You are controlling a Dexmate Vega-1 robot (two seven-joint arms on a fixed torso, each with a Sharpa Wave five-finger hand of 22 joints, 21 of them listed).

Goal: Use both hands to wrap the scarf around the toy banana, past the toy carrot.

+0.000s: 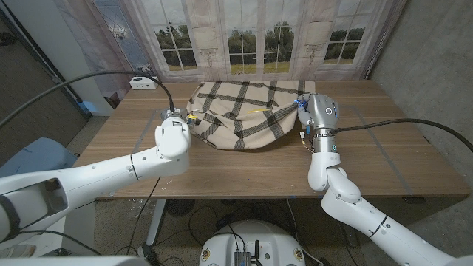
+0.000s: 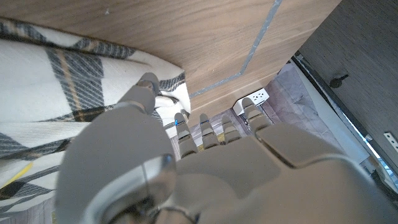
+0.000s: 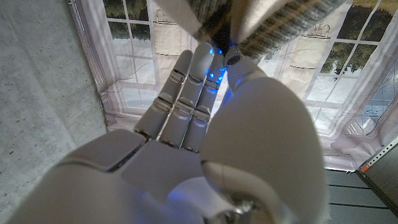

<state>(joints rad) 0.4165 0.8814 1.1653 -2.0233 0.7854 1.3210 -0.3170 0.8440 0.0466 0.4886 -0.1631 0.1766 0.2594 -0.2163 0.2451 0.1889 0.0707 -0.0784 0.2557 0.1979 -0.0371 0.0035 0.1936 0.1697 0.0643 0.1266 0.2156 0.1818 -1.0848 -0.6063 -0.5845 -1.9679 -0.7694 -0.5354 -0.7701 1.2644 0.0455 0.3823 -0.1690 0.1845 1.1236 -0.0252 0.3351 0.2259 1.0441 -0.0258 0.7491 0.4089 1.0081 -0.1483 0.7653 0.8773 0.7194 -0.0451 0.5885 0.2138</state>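
The plaid scarf point(image 1: 244, 111) sits bunched in a mound on the wooden surface point(image 1: 244, 174), close to the curtained window. The left hand point(image 1: 174, 127) is at its one end, fingers point(image 2: 147, 87) touching the fabric edge. The right hand point(image 1: 304, 109) pinches the opposite end, fingers point(image 3: 198, 68) closed on cloth.

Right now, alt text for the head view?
A plaid scarf lies bunched on a wooden table, with the left robot hand at its left edge and the right robot hand at its right edge. Curtained windows stand behind.
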